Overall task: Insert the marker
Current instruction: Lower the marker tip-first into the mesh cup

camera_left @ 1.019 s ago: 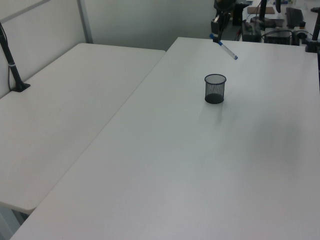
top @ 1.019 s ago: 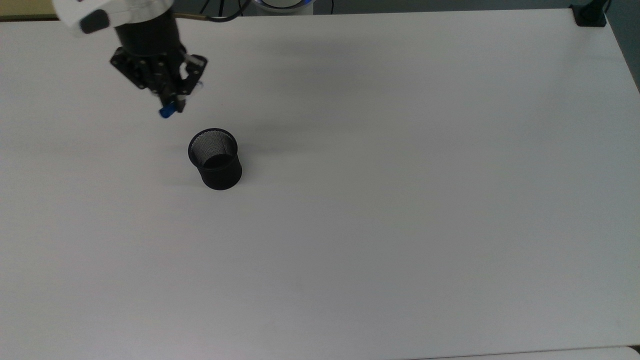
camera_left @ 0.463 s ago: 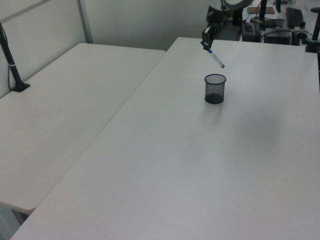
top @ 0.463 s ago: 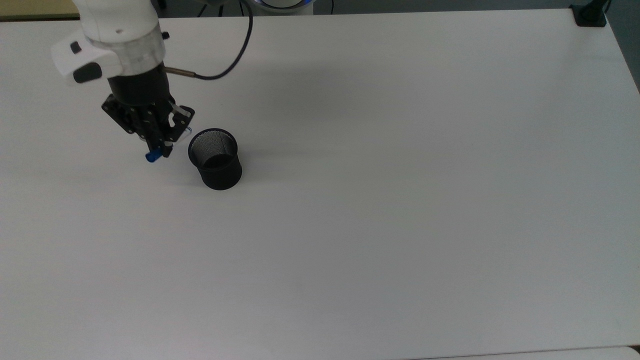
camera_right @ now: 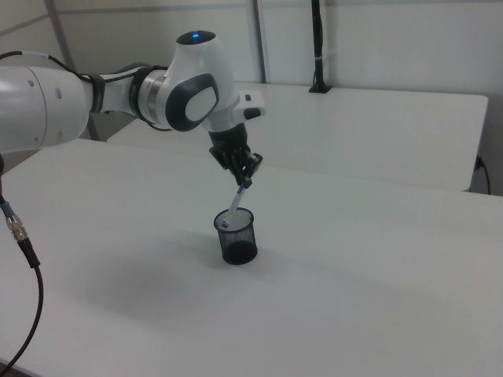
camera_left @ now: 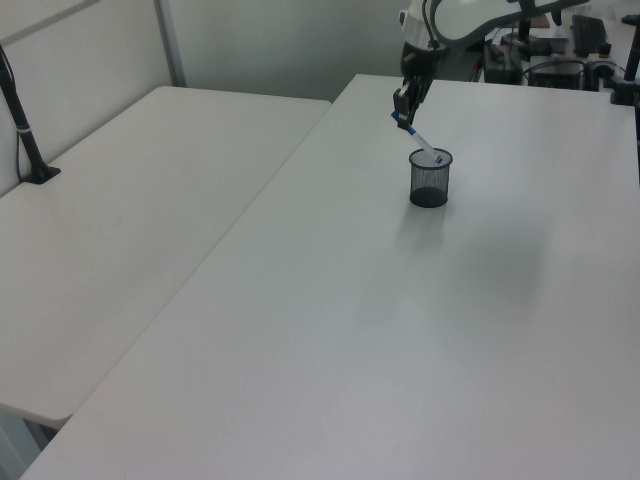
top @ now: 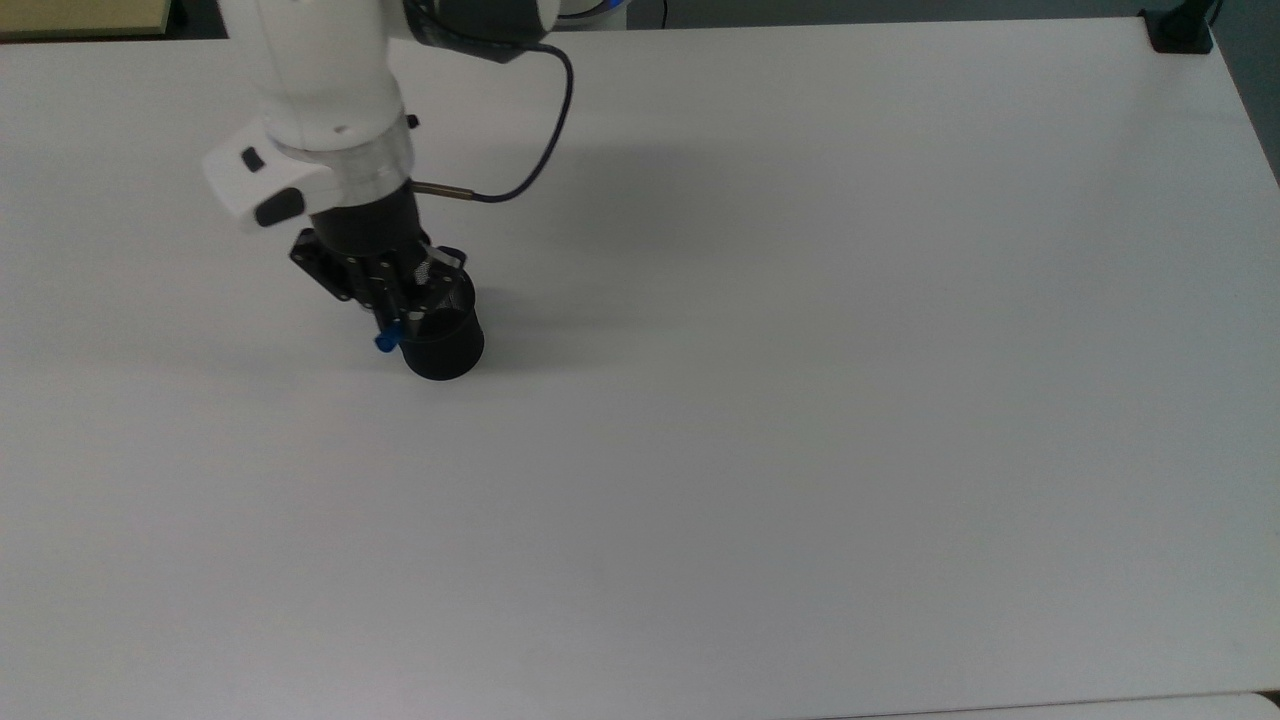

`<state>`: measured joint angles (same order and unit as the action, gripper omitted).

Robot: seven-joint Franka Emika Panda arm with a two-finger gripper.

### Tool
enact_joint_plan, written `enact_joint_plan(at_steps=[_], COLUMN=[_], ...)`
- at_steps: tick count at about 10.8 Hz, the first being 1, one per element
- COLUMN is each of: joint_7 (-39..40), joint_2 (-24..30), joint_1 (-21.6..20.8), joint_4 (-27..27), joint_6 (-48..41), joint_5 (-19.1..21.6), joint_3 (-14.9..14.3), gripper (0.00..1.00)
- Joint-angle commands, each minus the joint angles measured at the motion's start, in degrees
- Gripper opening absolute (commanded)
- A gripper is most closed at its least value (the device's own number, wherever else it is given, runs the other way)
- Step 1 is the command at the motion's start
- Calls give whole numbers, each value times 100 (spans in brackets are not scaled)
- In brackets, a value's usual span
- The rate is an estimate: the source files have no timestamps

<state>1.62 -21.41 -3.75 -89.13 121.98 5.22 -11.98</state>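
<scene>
Right view, centre of the frame: the gripper [camera_right: 244,174] is clamped on the marker [camera_right: 235,200], which slants down with its lower tip just inside the rim of the black mesh cup [camera_right: 236,238] on the white table [camera_right: 377,283]. The tilt could catch the rim and tip the cup. White barrel, blue cap [top: 384,342] at the gripper.

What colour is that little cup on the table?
Black see-through mesh; the cup shows best in the right view.

White marker [camera_right: 235,200] with blue ends, black mesh cup [camera_right: 236,238], white table [top: 800,400].
</scene>
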Motion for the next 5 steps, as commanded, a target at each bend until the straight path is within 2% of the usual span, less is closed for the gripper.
enact_joint_plan(at_steps=[1, 2, 5], joint_7=[-170, -162, -161], joint_2=[120, 120, 181], joint_1=[-231, -197, -135], joint_4=[-315, -315, -254], joint_6=[142, 116, -242], joint_5=[-12, -12, -3], joint_3=[-42, -41, -77], gripper=[11, 25, 81])
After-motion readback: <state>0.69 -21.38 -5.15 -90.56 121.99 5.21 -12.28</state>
